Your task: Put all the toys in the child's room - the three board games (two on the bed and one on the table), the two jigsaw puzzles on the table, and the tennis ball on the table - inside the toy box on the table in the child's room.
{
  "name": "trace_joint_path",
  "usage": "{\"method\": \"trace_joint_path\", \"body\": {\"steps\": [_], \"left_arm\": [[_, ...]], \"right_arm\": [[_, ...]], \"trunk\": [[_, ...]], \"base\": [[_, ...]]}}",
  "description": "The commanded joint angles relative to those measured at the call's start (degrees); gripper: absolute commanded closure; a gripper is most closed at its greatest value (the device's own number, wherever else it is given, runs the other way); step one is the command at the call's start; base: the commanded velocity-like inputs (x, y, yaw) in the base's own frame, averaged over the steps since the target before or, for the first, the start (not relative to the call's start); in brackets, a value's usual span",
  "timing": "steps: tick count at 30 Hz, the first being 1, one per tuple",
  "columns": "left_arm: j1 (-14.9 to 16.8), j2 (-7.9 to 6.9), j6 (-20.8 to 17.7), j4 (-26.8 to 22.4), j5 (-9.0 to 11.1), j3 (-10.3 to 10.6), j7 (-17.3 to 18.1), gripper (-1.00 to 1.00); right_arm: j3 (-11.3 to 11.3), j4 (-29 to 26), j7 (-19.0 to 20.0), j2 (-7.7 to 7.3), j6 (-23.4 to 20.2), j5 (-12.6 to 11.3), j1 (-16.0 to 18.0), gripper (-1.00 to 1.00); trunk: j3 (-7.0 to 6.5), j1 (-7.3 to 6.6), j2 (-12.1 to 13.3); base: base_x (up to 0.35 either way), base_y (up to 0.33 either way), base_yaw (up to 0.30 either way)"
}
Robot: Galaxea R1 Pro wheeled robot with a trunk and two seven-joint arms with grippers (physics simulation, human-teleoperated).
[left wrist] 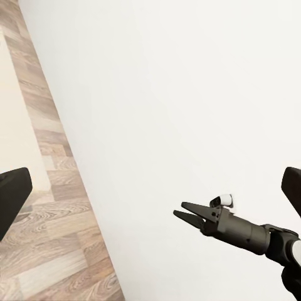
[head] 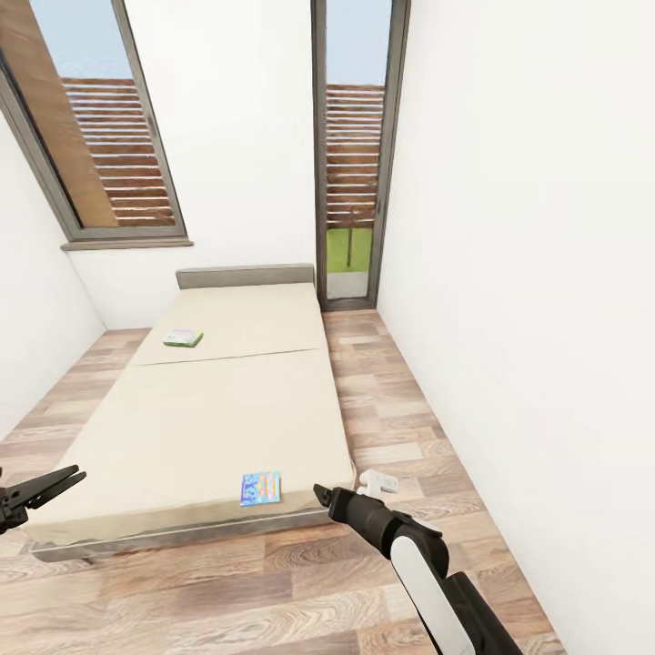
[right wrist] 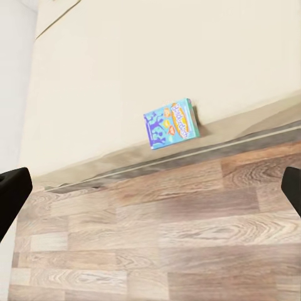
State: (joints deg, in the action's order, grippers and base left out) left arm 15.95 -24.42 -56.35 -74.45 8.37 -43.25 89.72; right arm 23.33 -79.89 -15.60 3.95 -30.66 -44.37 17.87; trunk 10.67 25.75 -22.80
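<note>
A blue-purple board game [head: 260, 488] lies flat at the near edge of the beige bed [head: 209, 409], and it also shows in the right wrist view [right wrist: 171, 123]. A green-edged board game [head: 183, 338] rests farther up the mattress, left of its middle. Just right of the blue-purple box, off the bed's near right corner, my right gripper [head: 320, 496] hovers open and empty; it is also seen from the left wrist [left wrist: 179, 210]. My left gripper [head: 50, 485] hangs open and empty at the bed's near left corner. The table, toy box, jigsaw puzzles and tennis ball are out of view.
A strip of wood-plank floor [head: 382, 400] runs between the bed and the white wall [head: 528, 273] on the right. At the far end are the grey headboard [head: 246, 276], a tall narrow window [head: 353, 155] and a slanted window [head: 100, 127]. More floor lies in front of the bed.
</note>
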Motion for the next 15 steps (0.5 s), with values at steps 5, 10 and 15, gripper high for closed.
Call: {"method": "trace_joint_path", "body": {"steps": [5,10,15], "left_arm": [[0.05,0.01,-0.64,0.0,-0.1,0.0,0.28,-1.0],[0.05,-0.01,-0.62,0.0,-0.08,-0.04,0.28,-1.0],[0.05,-0.01,-0.62,0.0,-0.04,-0.06,0.28,-1.0]], "right_arm": [[0.05,-0.09,-0.58,0.0,-0.1,-0.61,0.05,-1.0],[0.05,-0.09,-0.58,0.04,-0.1,-0.62,0.05,-1.0],[0.05,-0.09,-0.58,0.02,-0.1,-0.63,0.05,-1.0]], "trunk": [[0.12,0.04,-0.12],[0.12,0.04,-0.12],[0.12,0.04,-0.12]], "base": [[0.0,0.158,0.0],[0.0,0.161,0.0],[0.0,0.047,0.0]]}}
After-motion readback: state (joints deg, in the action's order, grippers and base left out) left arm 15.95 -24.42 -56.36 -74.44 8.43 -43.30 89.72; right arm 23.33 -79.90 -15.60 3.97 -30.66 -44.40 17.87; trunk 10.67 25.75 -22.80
